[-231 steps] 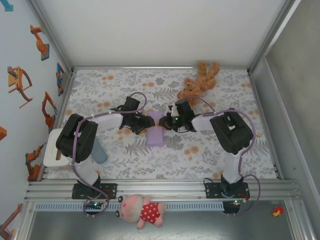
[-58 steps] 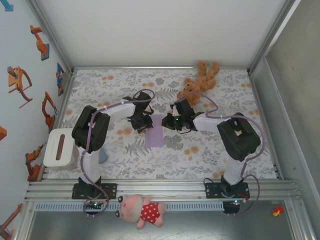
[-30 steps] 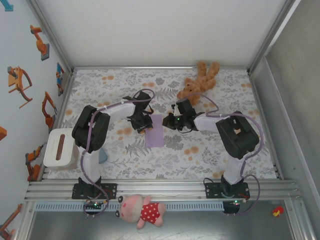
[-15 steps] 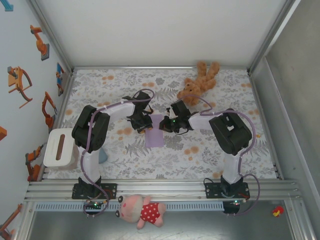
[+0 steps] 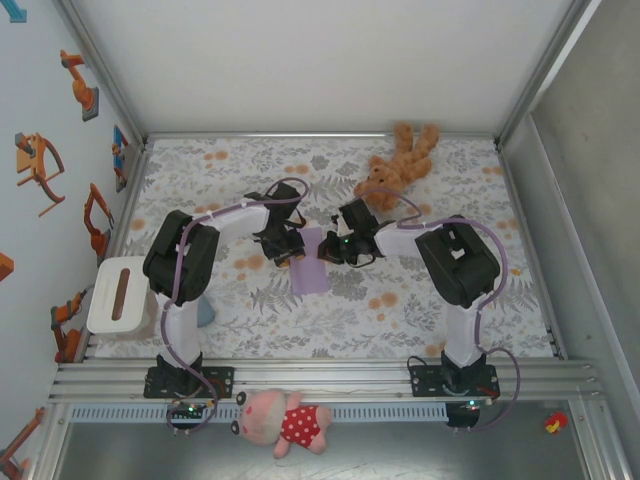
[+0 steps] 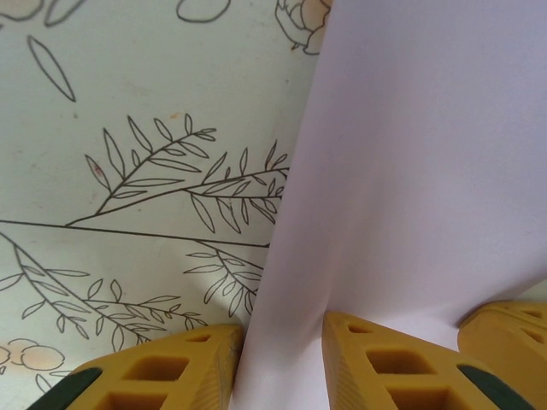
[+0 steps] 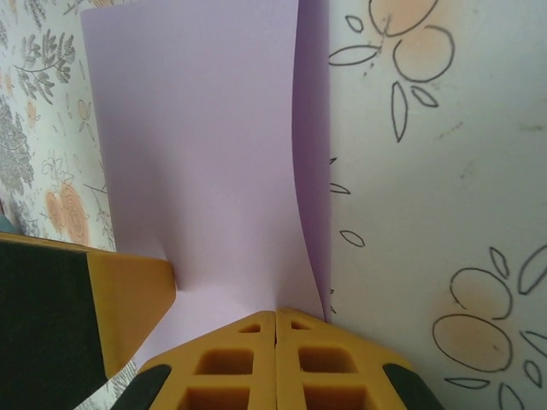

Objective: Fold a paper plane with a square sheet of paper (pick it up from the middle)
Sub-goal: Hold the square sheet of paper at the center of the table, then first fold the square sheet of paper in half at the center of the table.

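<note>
While part-open astride the square sheet of paper (image 5: 310,272), left pincer (image 6: 282,350) opposite right pincer (image 7: 275,323), closed on its edge

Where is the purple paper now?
Top view: the lilac paper sits between the left end effector and right end effector, teddy bear beyond on the right.

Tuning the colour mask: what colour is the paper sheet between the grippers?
The sheet is plain pale lilac, clearest in the right wrist view.
</note>
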You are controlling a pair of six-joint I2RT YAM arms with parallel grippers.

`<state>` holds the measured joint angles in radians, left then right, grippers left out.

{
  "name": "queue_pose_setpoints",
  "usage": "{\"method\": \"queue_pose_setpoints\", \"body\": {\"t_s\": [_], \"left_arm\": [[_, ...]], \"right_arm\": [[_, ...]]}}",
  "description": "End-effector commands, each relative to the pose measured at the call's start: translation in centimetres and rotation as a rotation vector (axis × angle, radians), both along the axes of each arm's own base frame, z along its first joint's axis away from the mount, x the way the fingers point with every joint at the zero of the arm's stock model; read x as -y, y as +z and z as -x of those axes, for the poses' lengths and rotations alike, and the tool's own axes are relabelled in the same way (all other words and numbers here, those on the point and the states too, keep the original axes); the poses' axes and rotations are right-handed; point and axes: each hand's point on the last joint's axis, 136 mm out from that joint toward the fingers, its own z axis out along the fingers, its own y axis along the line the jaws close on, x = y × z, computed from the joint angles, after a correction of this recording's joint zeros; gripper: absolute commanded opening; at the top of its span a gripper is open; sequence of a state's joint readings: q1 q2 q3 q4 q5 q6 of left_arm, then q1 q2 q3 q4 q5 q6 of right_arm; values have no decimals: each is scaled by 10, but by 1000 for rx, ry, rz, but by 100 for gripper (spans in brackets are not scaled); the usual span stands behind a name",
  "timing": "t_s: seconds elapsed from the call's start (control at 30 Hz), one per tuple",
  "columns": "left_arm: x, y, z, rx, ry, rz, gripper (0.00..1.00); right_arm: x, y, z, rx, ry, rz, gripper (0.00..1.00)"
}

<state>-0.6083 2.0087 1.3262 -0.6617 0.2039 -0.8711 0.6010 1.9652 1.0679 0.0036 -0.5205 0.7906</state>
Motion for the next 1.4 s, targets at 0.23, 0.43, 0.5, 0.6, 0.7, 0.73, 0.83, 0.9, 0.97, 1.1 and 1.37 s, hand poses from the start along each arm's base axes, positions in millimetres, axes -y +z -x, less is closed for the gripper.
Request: {"method": "queue_pose_setpoints", "body": {"t_s": [0.23,0.43,0.5,0.6,0.7,0.73,0.83,0.9,0.97,1.1,1.37], "left_arm": [[-21,2,-5,95,12,-48,48],[-35,46,-9,218,53,-9,44],[-26,59,-10,252,46,60,39],[-2,76,-14,286,9,202,33],[13,77,-15,273,-6,278,25],[18,75,-15,258,-9,296,24],[29,70,-13,222,-26,337,21],[33,65,-11,200,-35,344,20],[36,58,-9,175,-41,347,19],[44,45,-8,124,-47,362,18],[44,27,-8,87,-47,343,14]], "right_arm": [[35,-42,24,-97,42,292,5],[24,-40,23,-95,55,289,4],[22,-40,24,-95,60,290,4],[22,-41,24,-103,58,295,4],[21,-42,26,-113,54,292,4],[21,-43,25,-116,50,292,3],[21,-45,27,-122,48,290,3],[22,-46,28,-126,46,292,2],[23,-48,28,-132,43,295,2],[24,-50,30,-140,40,298,2],[28,-56,34,-167,30,319,1]]}}
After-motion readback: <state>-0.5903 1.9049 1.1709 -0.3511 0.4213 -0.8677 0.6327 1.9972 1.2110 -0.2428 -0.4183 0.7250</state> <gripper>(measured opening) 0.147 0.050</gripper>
